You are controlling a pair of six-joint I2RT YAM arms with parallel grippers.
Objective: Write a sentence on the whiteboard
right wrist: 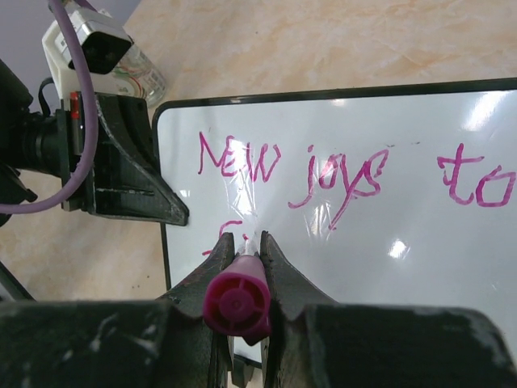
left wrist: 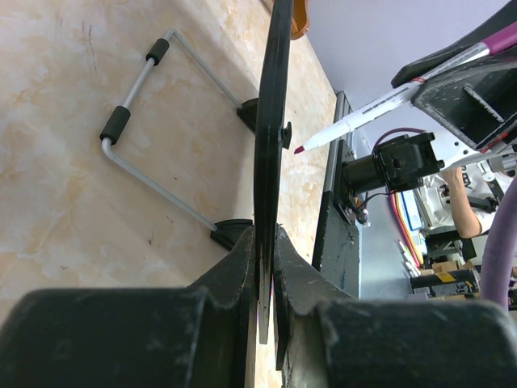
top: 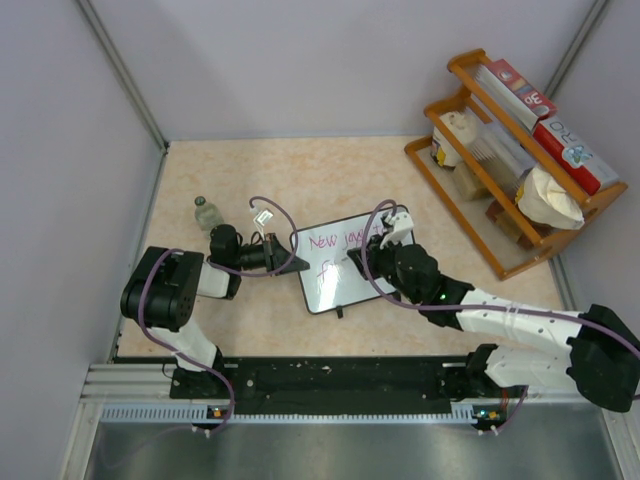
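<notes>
The whiteboard (top: 340, 265) stands propped near the middle of the marbled table (top: 250, 170), right between the two arms, its writing face turned toward the right arm. The left gripper (top: 283, 255) is on the board's left edge. From the left wrist its fingers (left wrist: 234, 267) are pinched tight on the thin black frame, which shows edge-on, with the bent wire stand (left wrist: 153, 186) splayed out behind the board on the tabletop. Over to the right gripper (right wrist: 246, 246): its jaws are closed on a pink marker (right wrist: 236, 303), cap end toward the camera and barrel pointing down at the board. The left wrist view picks up that marker (left wrist: 363, 120) from the side, its pink tip just beside the board's face; whether it actually touches, I cannot tell. The sentence (right wrist: 335, 174) runs across the top of the board in thin pink strokes, "New joys to", and a scrap of a second line peeks out just above the fingers of the right gripper at the lower left of the board. Behind the left arm a small clear bottle (top: 207, 212) stands on the table. A wooden rack (top: 510, 150) of boxes and cups sits at the far right, well apart from the board.
</notes>
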